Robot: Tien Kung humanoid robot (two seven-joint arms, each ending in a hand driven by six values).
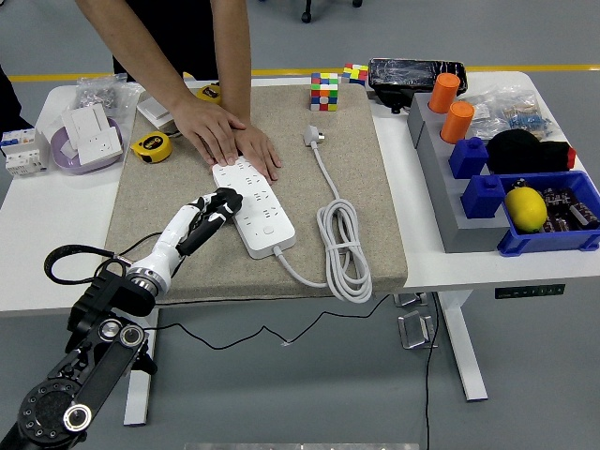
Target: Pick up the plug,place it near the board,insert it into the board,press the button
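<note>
At frame centre: a white oblong power strip (255, 207) lay slanted on a coarse beige mat (356, 141), its sockets in rows and a small button on its lower half.
Plug: a white plug (311, 137) rested on the mat above and right of the strip, well apart from it, not inserted.
Cord: a smooth white cable (341, 246) ran down from the plug into a long folded coil beside the strip, then curved back to the strip's lower end.
Left hand: the robot's left hand (212, 210), black fingers on a white glossy forearm, sat at the strip's left edge with the fingers bunched and curled, holding nothing; whether they touched the strip could not be told.
Right hand: not visible.
Person: two bare hands (227, 137) pressed flat, one partly over the other, on the strip's upper end.
Upper left of the frame: a round yellow tape measure (150, 147) on the mat.
Upper centre: a colourful puzzle cube (324, 91).
Right side: two orange cylinders (450, 107) on a grey stepped stand, and a yellow lemon (525, 208) in a blue bin.
</note>
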